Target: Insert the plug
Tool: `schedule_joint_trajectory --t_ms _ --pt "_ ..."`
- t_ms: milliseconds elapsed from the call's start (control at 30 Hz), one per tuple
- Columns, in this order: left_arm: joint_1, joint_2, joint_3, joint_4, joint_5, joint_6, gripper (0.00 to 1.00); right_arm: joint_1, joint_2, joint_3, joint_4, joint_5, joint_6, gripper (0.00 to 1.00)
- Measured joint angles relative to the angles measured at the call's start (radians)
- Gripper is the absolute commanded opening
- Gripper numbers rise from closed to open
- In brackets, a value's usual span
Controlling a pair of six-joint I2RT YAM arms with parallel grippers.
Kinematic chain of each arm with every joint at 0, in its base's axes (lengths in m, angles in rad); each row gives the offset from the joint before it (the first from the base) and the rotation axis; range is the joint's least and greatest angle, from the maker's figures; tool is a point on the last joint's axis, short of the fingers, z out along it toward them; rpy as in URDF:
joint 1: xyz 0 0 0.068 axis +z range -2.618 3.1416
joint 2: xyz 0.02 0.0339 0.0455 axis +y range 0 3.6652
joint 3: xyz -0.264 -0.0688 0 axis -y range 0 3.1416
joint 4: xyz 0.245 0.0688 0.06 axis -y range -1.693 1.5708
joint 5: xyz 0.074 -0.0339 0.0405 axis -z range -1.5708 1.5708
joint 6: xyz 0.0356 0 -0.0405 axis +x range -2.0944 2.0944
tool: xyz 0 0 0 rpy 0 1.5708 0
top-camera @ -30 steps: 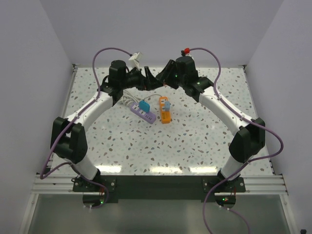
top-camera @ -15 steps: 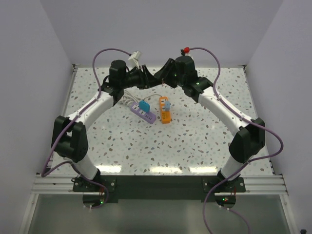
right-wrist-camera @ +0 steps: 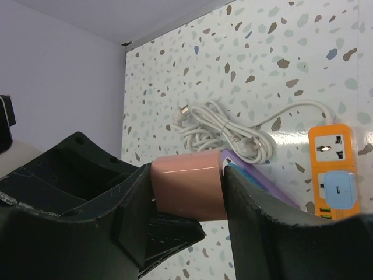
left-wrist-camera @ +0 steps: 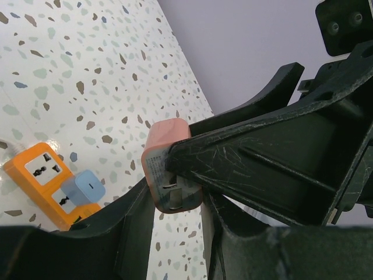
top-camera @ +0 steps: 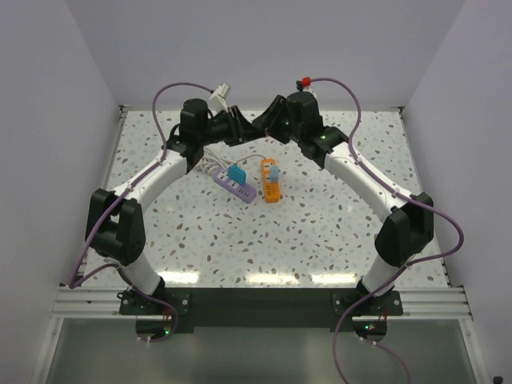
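Observation:
A salmon-pink plug hangs in the air over the back of the table, where the two arms meet. My right gripper is shut on its flat sides. In the left wrist view the plug shows its pronged face, and my left gripper has closed on its lower end, a fingertip touching each side. In the top view the left gripper and right gripper stand tip to tip and hide the plug. Below them lie an orange power strip and a purple power strip.
A light-blue adapter sits in the orange strip, and a blue one in the purple strip. A coiled white cable lies behind the purple strip. The back wall is close behind both grippers.
My left gripper's fingers have closed from wide open onto the plug that the right gripper holds. Both arms have barely shifted.

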Motion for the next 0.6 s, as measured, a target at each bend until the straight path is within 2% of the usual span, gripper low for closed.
schedule_joint_trajectory --t_ms 33,133,167,333,567,600 --pt "0.0 0.0 0.0 0.0 0.0 -0.003 0.0 0.0 0.0 0.0 0.0 0.001 0.0 0.32" --pt "0.001 0.001 -0.012 0.015 0.003 -0.023 0.0 0.0 0.0 -0.003 0.0 0.003 -0.003 0.52" --pt "0.002 0.001 -0.024 0.031 0.007 -0.032 0.0 0.0 0.0 -0.007 0.0 0.003 -0.005 0.55" --pt "0.019 0.001 -0.095 0.078 0.037 -0.07 0.0 -0.007 -0.004 -0.089 0.063 -0.043 0.005 0.71" --pt "0.045 0.001 -0.142 0.146 0.083 -0.112 0.0 -0.031 -0.008 -0.154 0.138 -0.121 0.006 0.82" --pt "0.049 0.001 -0.143 0.165 0.092 -0.118 0.0 -0.038 -0.013 -0.165 0.157 -0.131 0.007 0.9"
